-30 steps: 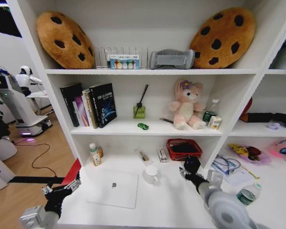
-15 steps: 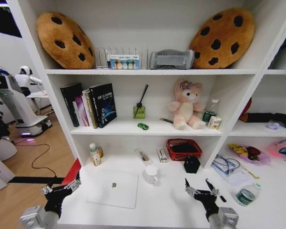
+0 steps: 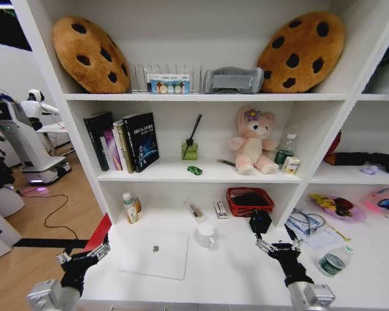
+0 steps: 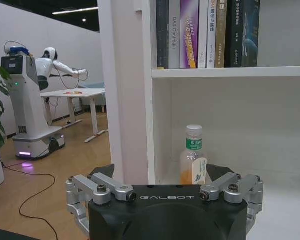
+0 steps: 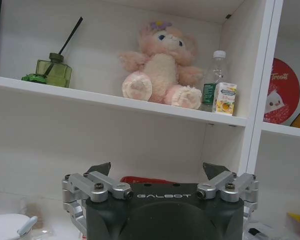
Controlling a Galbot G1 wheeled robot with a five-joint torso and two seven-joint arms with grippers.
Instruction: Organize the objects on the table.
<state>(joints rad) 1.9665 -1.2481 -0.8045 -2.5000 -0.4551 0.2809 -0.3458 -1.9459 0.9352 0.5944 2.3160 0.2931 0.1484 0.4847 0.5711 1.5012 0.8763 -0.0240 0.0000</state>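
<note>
R gripper, jaws spread & empty, hovers lower right of frame near black object. L gripper, also spread, idles lower left by laptop. Best move: back R gripper away, keep jaws open.

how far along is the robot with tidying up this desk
Late on, apparently. The black object has been set down by the red basket, the laptop lies on the desk, and the green toy car sits loose on the shelf above. Nothing is in hand: the left gripper and right gripper both hover open and empty. Little if any sorting seems to remain.
</note>
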